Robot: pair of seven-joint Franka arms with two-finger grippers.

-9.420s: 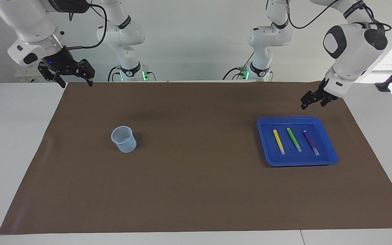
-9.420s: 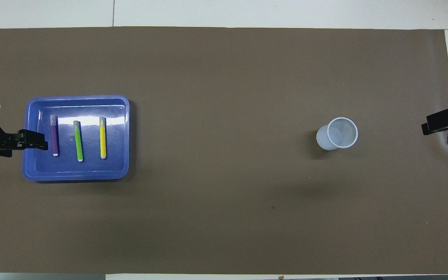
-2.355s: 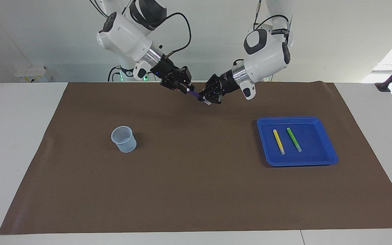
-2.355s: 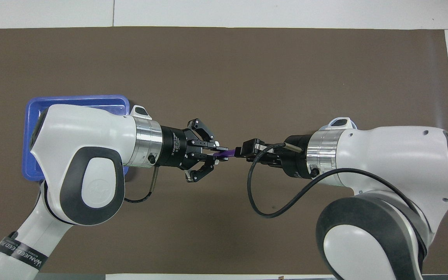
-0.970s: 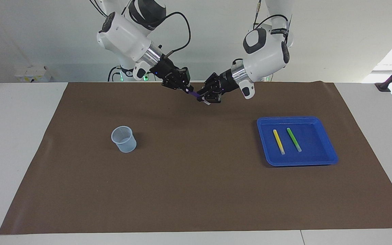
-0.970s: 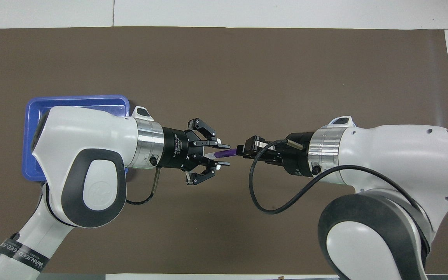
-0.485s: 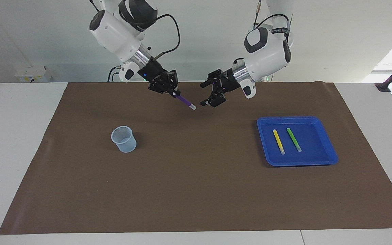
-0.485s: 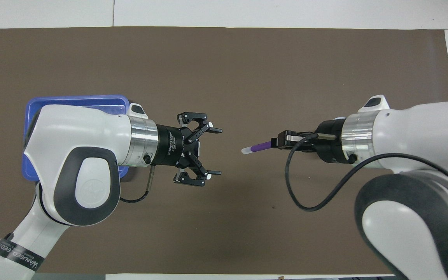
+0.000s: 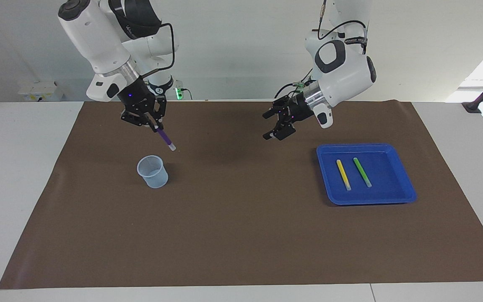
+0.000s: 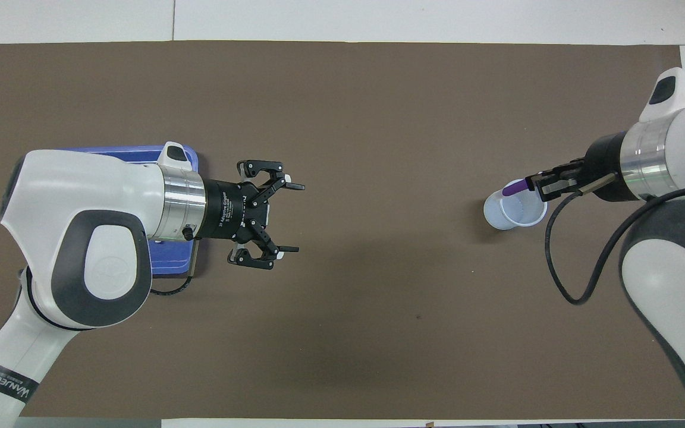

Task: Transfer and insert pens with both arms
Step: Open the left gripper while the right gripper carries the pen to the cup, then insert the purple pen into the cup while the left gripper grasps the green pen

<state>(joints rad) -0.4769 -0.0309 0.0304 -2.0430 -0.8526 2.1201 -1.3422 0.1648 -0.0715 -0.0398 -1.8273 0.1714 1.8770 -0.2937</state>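
Right gripper [image 9: 154, 124] clamps the purple pen [image 9: 165, 138] tilted above the cup [image 9: 152, 171]; it should be uprighted and centred before release. Left gripper [image 9: 276, 125] hangs open.

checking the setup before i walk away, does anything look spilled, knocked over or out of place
Nothing stands out. The cup stands upright on the mat, the yellow pen and green pen lie side by side in the blue tray, and the purple pen is gripped in the right hand above the cup.
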